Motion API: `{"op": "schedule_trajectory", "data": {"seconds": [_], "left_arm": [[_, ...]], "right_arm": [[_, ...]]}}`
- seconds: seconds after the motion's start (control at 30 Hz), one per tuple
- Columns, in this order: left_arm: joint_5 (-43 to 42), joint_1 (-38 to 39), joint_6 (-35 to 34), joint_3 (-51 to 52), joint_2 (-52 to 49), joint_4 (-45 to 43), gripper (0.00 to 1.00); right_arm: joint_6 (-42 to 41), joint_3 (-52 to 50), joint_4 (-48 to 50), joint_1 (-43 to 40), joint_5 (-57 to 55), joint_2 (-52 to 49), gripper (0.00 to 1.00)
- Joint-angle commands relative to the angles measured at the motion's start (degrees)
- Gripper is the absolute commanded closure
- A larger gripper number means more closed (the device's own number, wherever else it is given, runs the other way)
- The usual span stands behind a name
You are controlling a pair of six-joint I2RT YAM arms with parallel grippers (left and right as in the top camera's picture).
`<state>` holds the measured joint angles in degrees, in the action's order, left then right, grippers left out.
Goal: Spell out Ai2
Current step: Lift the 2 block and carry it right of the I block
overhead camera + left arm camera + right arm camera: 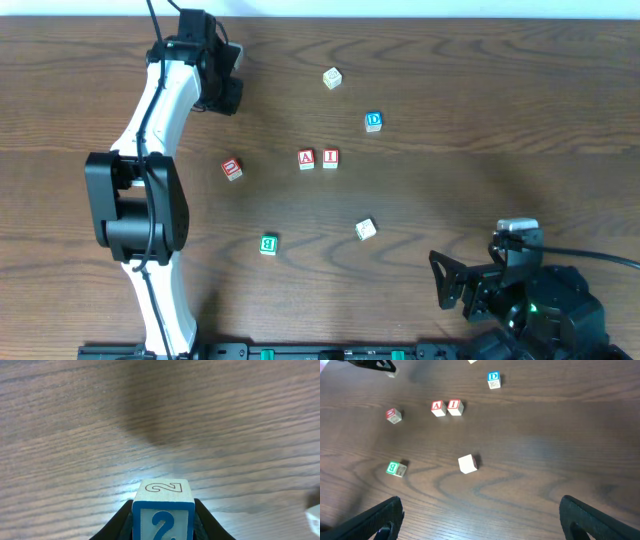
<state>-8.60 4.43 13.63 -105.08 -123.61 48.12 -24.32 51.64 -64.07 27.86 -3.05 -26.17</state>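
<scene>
A red A block [306, 158] and a red I block [330, 158] stand side by side, a small gap between them, in the middle of the table; both show in the right wrist view, A [438, 408] and I [455, 406]. My left gripper [232, 62] is at the far left, shut on a blue 2 block [163, 510] and holding it above the wood. My right gripper [452, 285] is open and empty at the near right, its fingers [480, 520] far apart.
A blue D block [373, 121], a pale block [332, 77], a red block [232, 168], a green B block [268, 243] and a plain block [365, 229] lie scattered round the A and I pair.
</scene>
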Motion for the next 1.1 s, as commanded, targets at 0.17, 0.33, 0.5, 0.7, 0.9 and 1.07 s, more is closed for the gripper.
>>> {"op": "schedule_trajectory", "data": {"seconds": [0.17, 0.33, 0.5, 0.7, 0.9, 1.07], "left_arm": [[0.2, 7.7, -11.9, -2.7, 2.6, 1.3, 0.94], [0.2, 15.7, -20.1, -2.7, 2.6, 0.2, 0.95], [1.9, 22.1, -29.7, -2.7, 2.6, -2.1, 0.94], [11.0, 29.6, -35.9, -2.7, 2.6, -2.0, 0.94], [17.3, 35.4, -44.6, -2.7, 2.1, -0.3, 0.94], [14.9, 36.5, -45.6, -2.7, 0.1, -0.3, 0.94]], "right_arm": [[0.6, -0.2, 0.0, 0.0, -0.6, 0.0, 0.01], [0.6, -0.2, -0.1, 0.0, -0.6, 0.0, 0.01], [0.6, -0.2, -2.7, 0.0, -0.6, 0.0, 0.01], [0.6, -0.2, -3.2, 0.0, -0.6, 0.0, 0.01], [0.6, -0.2, -3.2, 0.0, -0.6, 0.0, 0.01], [0.6, -0.2, -3.2, 0.0, -0.6, 0.0, 0.01]]}}
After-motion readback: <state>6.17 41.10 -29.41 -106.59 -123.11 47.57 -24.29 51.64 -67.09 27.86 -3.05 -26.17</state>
